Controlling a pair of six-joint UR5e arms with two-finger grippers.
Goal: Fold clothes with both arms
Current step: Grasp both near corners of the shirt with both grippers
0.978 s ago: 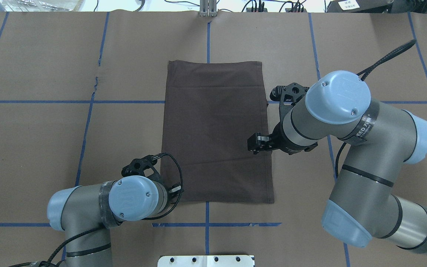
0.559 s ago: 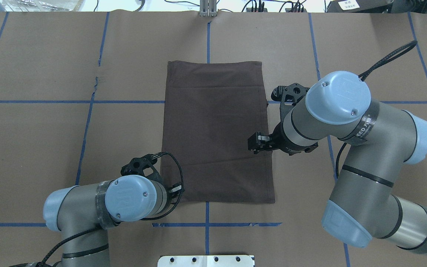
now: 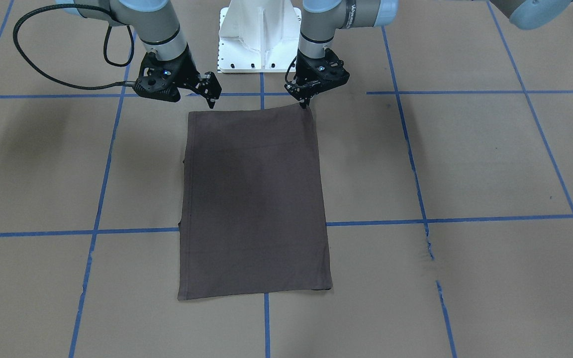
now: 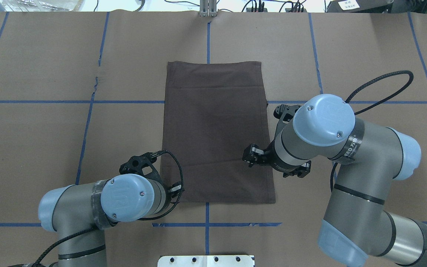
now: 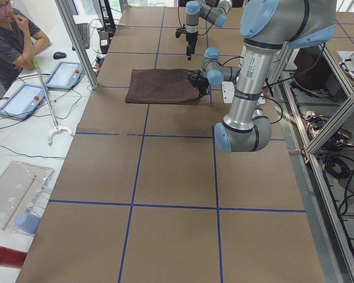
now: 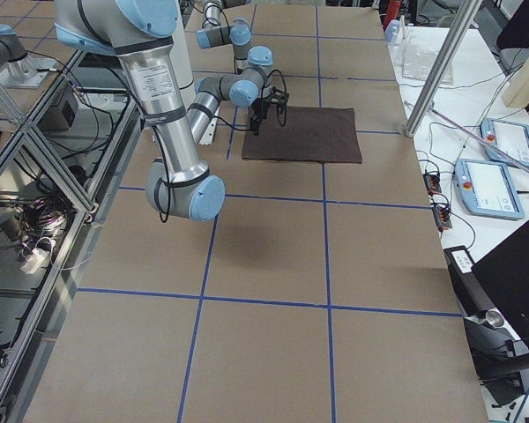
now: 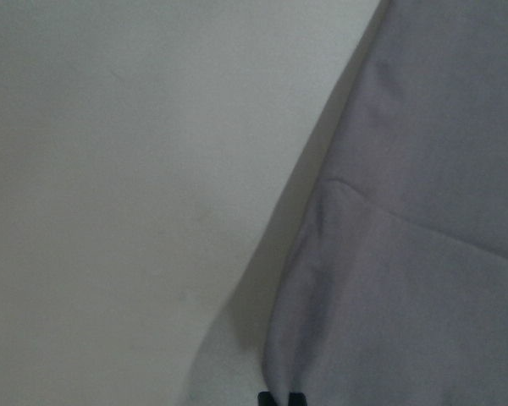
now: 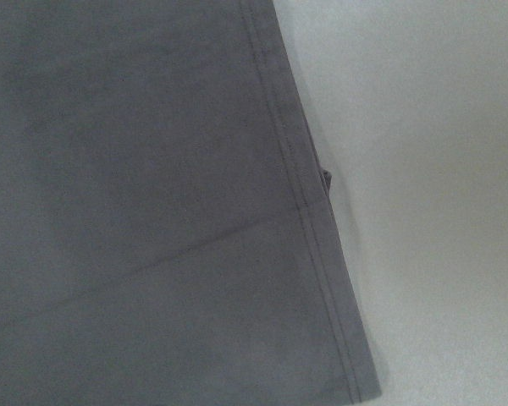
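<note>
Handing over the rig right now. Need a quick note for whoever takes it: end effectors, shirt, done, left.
Left end effector: looks shut on the T-shirt at its near-left corner, fabric pulled up there.
Right end effector: looks open, holding nothing, over the shirt's right edge short of the near-right corner.
T-shirt: flat on the table, a long rectangle.
Done: sides folded in, no sleeves showing.
Left: grip the right corner, then probably fold near edge to far edge.

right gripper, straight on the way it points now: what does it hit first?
Most likely the T-shirt, just inside its robot-side corner: the right gripper points down at it, and its wrist view is mostly fabric. Depth is unclear, so the table paper beside the hem is possible.
</note>
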